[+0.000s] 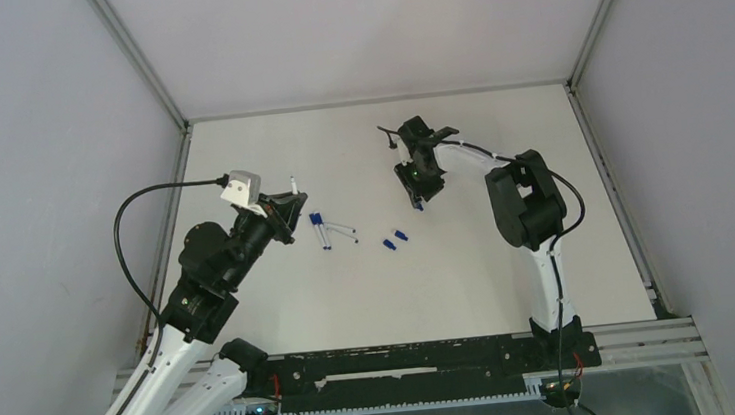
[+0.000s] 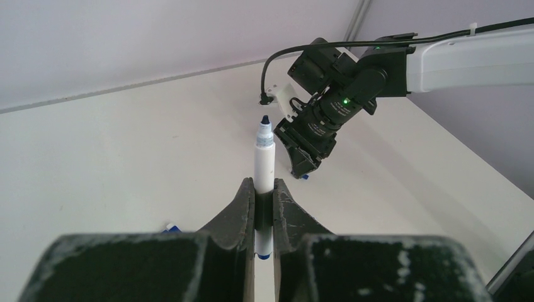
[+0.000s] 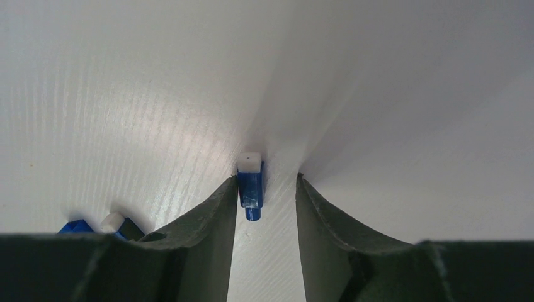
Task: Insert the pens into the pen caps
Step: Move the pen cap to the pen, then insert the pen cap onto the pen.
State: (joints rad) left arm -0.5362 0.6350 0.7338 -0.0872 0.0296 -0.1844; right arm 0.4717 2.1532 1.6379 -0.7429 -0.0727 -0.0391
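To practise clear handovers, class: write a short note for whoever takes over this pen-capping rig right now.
Left claw: shut on a pen, its blue tip bare and pointing away from the claw.
Right claw: open, low over the table, astride a pen cap, not yet gripped.
Two loose caps sit mid-table; the lying pens are near the left claw.
Done: one pen picked up.
Left: grip the cap, join it to the held pen, then the others. The lying pens are too small to tell if capped.

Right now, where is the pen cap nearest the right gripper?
In the right wrist view, the pen cap lies on the table between the right gripper's open fingers.
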